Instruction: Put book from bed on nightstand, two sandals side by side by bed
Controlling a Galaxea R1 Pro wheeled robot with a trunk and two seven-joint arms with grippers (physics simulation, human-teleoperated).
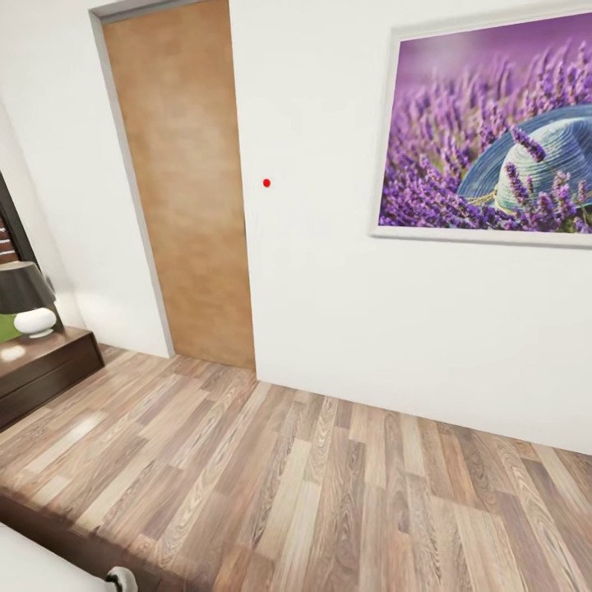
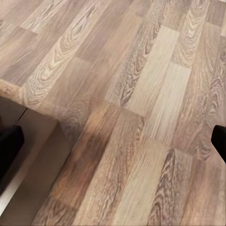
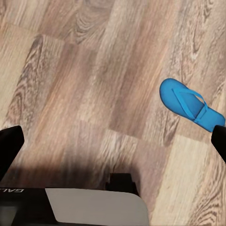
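One bright blue sandal (image 3: 188, 106) lies flat on the wood-plank floor, ahead of my right gripper (image 3: 113, 146) and off toward one fingertip. That gripper is open and holds nothing, its dark fingertips (image 3: 9, 146) wide apart. My left gripper (image 2: 113, 143) is also open and empty, hanging over bare planks. The dark nightstand (image 1: 41, 366) stands at the head view's left edge. A corner of the bed (image 1: 49, 514), dark frame with pale mattress, shows at the bottom left. The book and the second sandal are out of view.
A lamp (image 1: 25, 300) with a dark shade stands on the nightstand. A wooden door (image 1: 185, 181) and a framed lavender picture (image 1: 493, 131) are on the white wall ahead. Open plank floor (image 1: 345, 493) lies between bed and wall. My own base (image 3: 94, 207) shows below the right gripper.
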